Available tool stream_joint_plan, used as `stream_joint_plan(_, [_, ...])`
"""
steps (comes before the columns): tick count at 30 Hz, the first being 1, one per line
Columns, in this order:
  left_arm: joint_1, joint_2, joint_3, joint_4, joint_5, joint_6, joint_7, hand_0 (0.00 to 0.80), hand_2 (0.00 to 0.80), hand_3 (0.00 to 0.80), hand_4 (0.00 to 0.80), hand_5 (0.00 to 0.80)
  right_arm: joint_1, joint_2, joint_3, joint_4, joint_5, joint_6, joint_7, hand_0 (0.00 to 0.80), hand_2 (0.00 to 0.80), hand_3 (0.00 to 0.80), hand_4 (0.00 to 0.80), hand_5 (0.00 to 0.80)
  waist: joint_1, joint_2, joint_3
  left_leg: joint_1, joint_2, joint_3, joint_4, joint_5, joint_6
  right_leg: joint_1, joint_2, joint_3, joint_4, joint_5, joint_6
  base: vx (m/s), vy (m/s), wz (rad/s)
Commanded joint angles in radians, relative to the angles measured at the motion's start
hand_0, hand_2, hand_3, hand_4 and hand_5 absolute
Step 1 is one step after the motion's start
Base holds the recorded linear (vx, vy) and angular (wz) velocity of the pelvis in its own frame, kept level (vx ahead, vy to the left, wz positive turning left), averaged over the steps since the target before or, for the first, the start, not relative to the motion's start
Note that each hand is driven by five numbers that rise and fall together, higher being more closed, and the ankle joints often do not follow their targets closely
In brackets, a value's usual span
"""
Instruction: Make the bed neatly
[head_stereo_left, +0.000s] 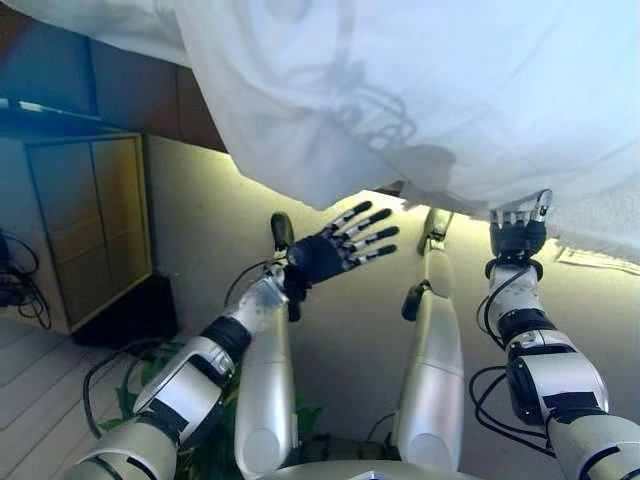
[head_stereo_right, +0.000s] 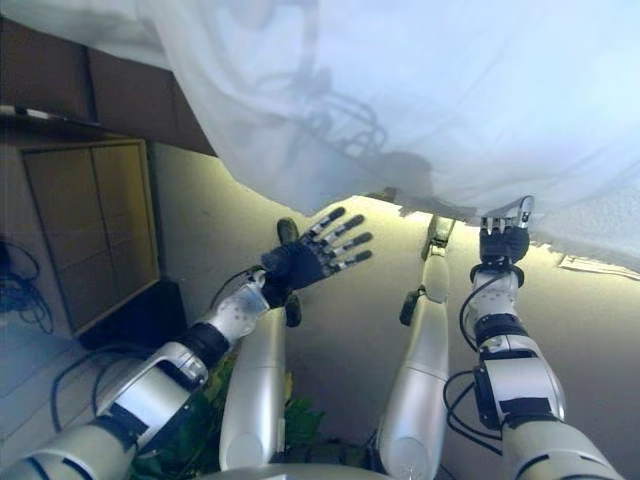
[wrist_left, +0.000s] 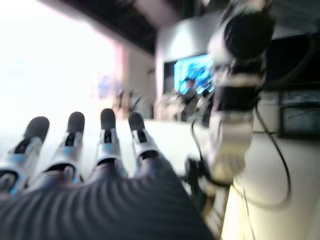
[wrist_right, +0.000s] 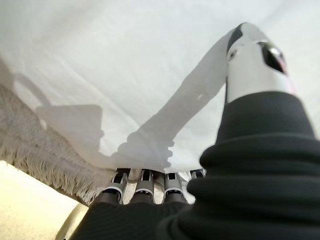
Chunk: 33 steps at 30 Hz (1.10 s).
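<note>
so the white sheet (head_stereo_left: 430, 90) hangs over the bed edge above both hands, thin, soft and light, so it will sag and crease. your left hand (head_stereo_left: 335, 250) is spread and empty below it. your right hand (head_stereo_left: 518, 232) sits at the hem; its fingers go under the cloth, so you cannot tell its grip. take hold along the hem.

The right hand (wrist_right: 150, 192) reaches up against a white sheet (wrist_right: 110, 65) that spreads wide above it. The fingers (wrist_right: 142, 181) run under the sheet's lower edge, so their tips are hidden by the cloth. The thumb (wrist_right: 252, 60) stands apart from them, lying over the face of the sheet. Beside the sheet's edge hangs a rougher grey-white cloth with a fringe (wrist_right: 50, 167) of loose threads, and below that fringe a pale floor (wrist_right: 30, 210) shows.
</note>
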Motion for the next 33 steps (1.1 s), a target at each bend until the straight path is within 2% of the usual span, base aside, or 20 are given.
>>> stream_joint_plan(1, [-0.059, -0.036, 0.017, -0.068, -0.134, 0.005, 0.016, 0.000, 0.000, 0.000, 0.000, 0.000, -0.082, -0.040, 0.048, -0.055, -0.039, -0.059, -0.012, 0.000, 0.000, 0.000, 0.000, 0.000, -0.029, 0.071, 0.010, -0.009, 0.008, 0.043, -0.087, 0.097, 0.031, -0.002, -0.006, -0.009, 0.084, -0.071, 0.022, 0.000, 0.000, 0.00])
stream_joint_plan(12, [-0.150, -0.144, -0.016, -0.067, -0.132, 0.089, 0.117, 0.000, 0.000, 0.000, 0.000, 0.000, -0.180, 0.035, 0.085, -0.051, -0.100, -0.148, -0.124, 0.000, 0.000, 0.000, 0.000, 0.000, -0.044, 0.065, 0.010, -0.133, -0.004, 0.031, -0.046, 0.077, 0.039, -0.128, 0.013, 0.045, 0.082, -0.066, 0.024, 0.002, 0.013, -0.03])
stream_joint_plan(15, [-0.161, -0.177, -0.019, -0.054, -0.102, 0.121, 0.193, 0.000, 0.000, 0.000, 0.000, 0.000, -0.209, 0.052, 0.092, -0.048, -0.125, -0.175, -0.163, 0.000, 0.000, 0.000, 0.000, 0.000, -0.050, 0.059, 0.010, -0.196, -0.006, 0.020, 0.002, 0.055, 0.043, -0.192, 0.021, 0.070, 0.096, -0.064, 0.022, 0.000, 0.000, 0.00])
stream_joint_plan(19, [-0.169, -0.207, -0.020, 0.001, -0.119, 0.182, 0.335, 0.000, 0.000, 0.000, 0.000, 0.000, -0.233, 0.070, 0.089, -0.027, -0.125, -0.194, -0.181, 0.000, 0.000, 0.000, 0.000, 0.000, -0.055, 0.042, 0.010, -0.260, 0.001, 0.017, 0.047, 0.034, 0.046, -0.248, 0.028, 0.082, 0.107, -0.060, 0.022, -0.002, -0.001, -0.03])
stream_joint_plan(22, [-0.166, -0.216, -0.020, 0.059, -0.105, 0.255, 0.466, 0.000, 0.000, 0.000, 0.000, 0.000, -0.243, 0.073, 0.086, -0.015, -0.098, -0.184, -0.172, 0.000, 0.000, 0.000, 0.000, 0.000, -0.055, 0.032, 0.010, -0.301, 0.004, 0.011, 0.069, 0.030, 0.050, -0.280, 0.033, 0.087, 0.119, -0.060, 0.024, -0.003, -0.025, -0.06])
stream_joint_plan(25, [-0.152, -0.213, -0.047, 0.101, -0.036, 0.305, 0.536, 0.000, 0.000, 0.000, 0.000, 0.000, -0.239, 0.077, 0.094, -0.016, -0.068, -0.173, -0.160, 0.000, 0.000, 0.000, 0.000, 0.000, -0.051, 0.026, 0.010, -0.320, 0.005, 0.006, 0.070, 0.035, 0.048, -0.292, 0.035, 0.084, 0.117, -0.053, 0.028, 0.002, -0.044, -0.07])
stream_joint_plan(28, [-0.139, -0.202, -0.075, 0.134, -0.025, 0.328, 0.557, 0.000, 0.000, 0.000, 0.000, 0.000, -0.242, 0.080, 0.107, -0.012, -0.060, -0.164, -0.192, 0.000, 0.000, 0.000, 0.000, 0.000, -0.048, 0.024, 0.010, -0.322, 0.009, 0.005, 0.063, 0.039, 0.045, -0.291, 0.038, 0.081, 0.112, -0.050, 0.030, -0.002, -0.046, -0.04])
stream_joint_plan(33, [-0.142, -0.179, -0.097, 0.183, -0.029, 0.336, 0.512, 0.000, 0.000, 0.000, 0.000, 0.000, -0.250, 0.077, 0.092, 0.076, 0.015, -0.112, -0.274, 0.000, 0.000, 0.000, 0.000, 0.000, -0.040, 0.017, 0.010, -0.300, 0.021, 0.007, 0.047, 0.045, 0.039, -0.262, 0.033, 0.058, 0.099, -0.047, 0.034, -0.006, -0.065, -0.03])
